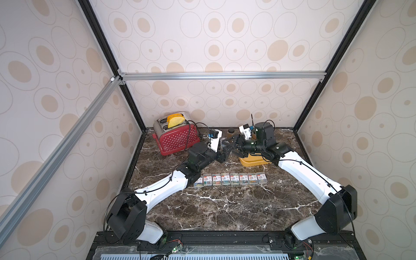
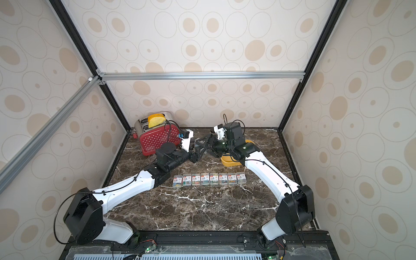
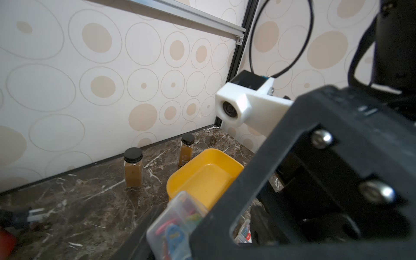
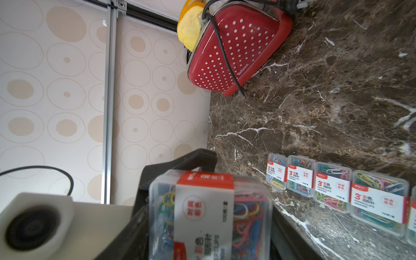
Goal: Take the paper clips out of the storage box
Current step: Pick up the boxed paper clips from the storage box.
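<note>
Right end effector (image 4: 211,200) is clamped on one case of paper clips (image 4: 209,213), held in the air beside the storage box (image 3: 180,177). The box shows bare (visible part only). Eight cases (image 1: 231,179) lie in a row on the surface (image 1: 225,209). Left end effector (image 2: 198,151) meets the held case; its jaws are part open; its grip cannot be told.

Risk: if the right lets go before the left has firm hold, the smooth case may drop, skew, or scatter the row.

Twin high overviews onto table (image 1: 225,209); close wrist views, both on paper clips (image 4: 202,213)
</note>
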Available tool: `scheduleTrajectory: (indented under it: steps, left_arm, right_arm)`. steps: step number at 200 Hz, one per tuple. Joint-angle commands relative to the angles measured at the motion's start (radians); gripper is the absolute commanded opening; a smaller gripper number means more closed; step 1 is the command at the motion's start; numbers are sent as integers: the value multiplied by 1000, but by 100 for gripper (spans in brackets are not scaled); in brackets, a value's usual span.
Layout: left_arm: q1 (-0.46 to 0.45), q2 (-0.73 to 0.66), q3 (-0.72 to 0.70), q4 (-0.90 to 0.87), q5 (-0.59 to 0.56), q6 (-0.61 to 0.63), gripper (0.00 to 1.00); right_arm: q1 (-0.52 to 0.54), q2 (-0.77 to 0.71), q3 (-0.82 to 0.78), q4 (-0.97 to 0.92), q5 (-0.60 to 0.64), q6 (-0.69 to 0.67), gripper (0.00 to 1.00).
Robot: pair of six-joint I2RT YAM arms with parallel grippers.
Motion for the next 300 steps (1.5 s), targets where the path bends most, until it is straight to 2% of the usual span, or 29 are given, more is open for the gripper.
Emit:
scheduleTrajectory:
  steps: [1, 54, 78, 89, 113, 132, 149, 181, 220, 259, 300]
  left_arm:
    - [14, -22, 10, -35, -53, -10, 46]
    - [13, -31, 21, -66, -33, -21, 22]
    - [15, -47, 30, -115, -18, 0, 20]
    - [17, -54, 50, -173, -3, 12, 14]
    - [41, -76, 66, -230, 86, 32, 1]
    - [79, -89, 83, -296, 169, 20, 0]
    - [116, -93, 111, -383, 258, 8, 0]
    - [135, -126, 145, -536, 335, 56, 0]
    - [136, -169, 142, -623, 343, 56, 0]
    - [142, -111, 209, -754, 387, 30, 0]
    - [144, -59, 217, -692, 412, -102, 0]
  right_arm:
    - [2, -23, 13, 2, -20, -19, 41]
    - [2, -15, 27, -1, -15, -43, 45]
    - [2, -11, 48, -32, -11, -92, 58]
    - [0, -7, 68, -66, -7, -141, 67]
    - [-19, -4, 111, -135, -20, -250, 80]
    - [-42, -16, 137, -190, -27, -343, 85]
    - [-63, -29, 148, -226, -44, -414, 87]
    - [-87, -57, 131, -307, -71, -551, 86]
    - [-85, -90, 101, -445, 17, -755, 82]
    - [-80, -178, -37, -425, 131, -848, 78]
    - [-44, -244, -135, -420, 233, -921, 77]
